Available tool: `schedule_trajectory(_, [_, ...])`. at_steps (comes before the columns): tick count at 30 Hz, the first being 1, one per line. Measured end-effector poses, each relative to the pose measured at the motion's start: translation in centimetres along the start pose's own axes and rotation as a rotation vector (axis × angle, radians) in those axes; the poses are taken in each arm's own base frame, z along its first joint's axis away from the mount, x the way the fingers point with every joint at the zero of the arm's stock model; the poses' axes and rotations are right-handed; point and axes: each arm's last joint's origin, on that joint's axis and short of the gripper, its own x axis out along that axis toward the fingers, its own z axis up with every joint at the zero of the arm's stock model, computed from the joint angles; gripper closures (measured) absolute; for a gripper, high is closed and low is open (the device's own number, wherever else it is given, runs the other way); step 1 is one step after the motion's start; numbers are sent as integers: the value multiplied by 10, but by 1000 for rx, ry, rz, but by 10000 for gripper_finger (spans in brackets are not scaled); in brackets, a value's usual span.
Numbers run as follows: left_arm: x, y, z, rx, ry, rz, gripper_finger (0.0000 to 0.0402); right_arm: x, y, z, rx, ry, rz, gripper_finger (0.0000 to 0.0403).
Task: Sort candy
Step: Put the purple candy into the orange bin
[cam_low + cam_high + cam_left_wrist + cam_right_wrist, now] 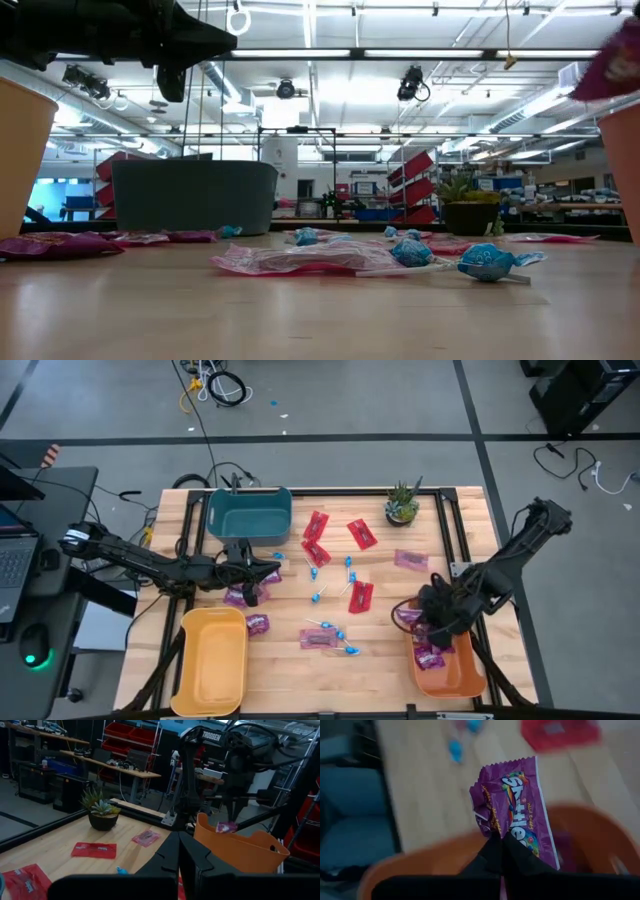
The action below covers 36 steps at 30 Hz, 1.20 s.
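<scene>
Right end effector (501, 839) pinches purple packet (516, 815) above orange bin (585, 827)

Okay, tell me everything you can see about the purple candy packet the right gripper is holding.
The purple packet is a shiny, crinkled foil-like wrapper with a jagged crimped end and colourful lettering on its face. The right gripper, shut, pinches its lower edge, so it stands up between the fingers, a corner bent. It hangs just above the orange bin, off the table, touching nothing else.
</scene>
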Motion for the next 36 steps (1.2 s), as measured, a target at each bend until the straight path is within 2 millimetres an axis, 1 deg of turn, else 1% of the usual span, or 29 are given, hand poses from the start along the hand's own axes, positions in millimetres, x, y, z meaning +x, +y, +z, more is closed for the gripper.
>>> schedule_trajectory(6, [0, 0, 0, 0, 0, 0, 396, -7, -17, -25, 153, 176, -201, 403])
schedule_trajectory(9, [0, 0, 0, 0, 0, 0, 396, -10, -20, -33, 192, 196, -262, 403])
schedule_trajectory(14, [0, 0, 0, 0, 0, 0, 396, -12, -19, -38, 218, 197, -263, 403])
schedule_trajectory(21, [0, 0, 0, 0, 0, 0, 396, -13, -17, -42, 297, 194, -271, 403])
schedule_trajectory(24, [0, 0, 0, 0, 1, 0, 396, -13, -17, -44, 373, 188, -280, 403])
schedule_trajectory(29, [0, 0, -1, 3, 7, 1, 396, -13, -16, -45, 550, 166, -285, 401])
schedule_trajectory(32, [0, 0, -1, 4, 7, 2, 396, -14, -15, -47, 607, 161, -287, 390])
schedule_trajectory(36, [0, 0, -1, 4, 7, 2, 396, -14, -14, -49, 676, 160, -293, 363])
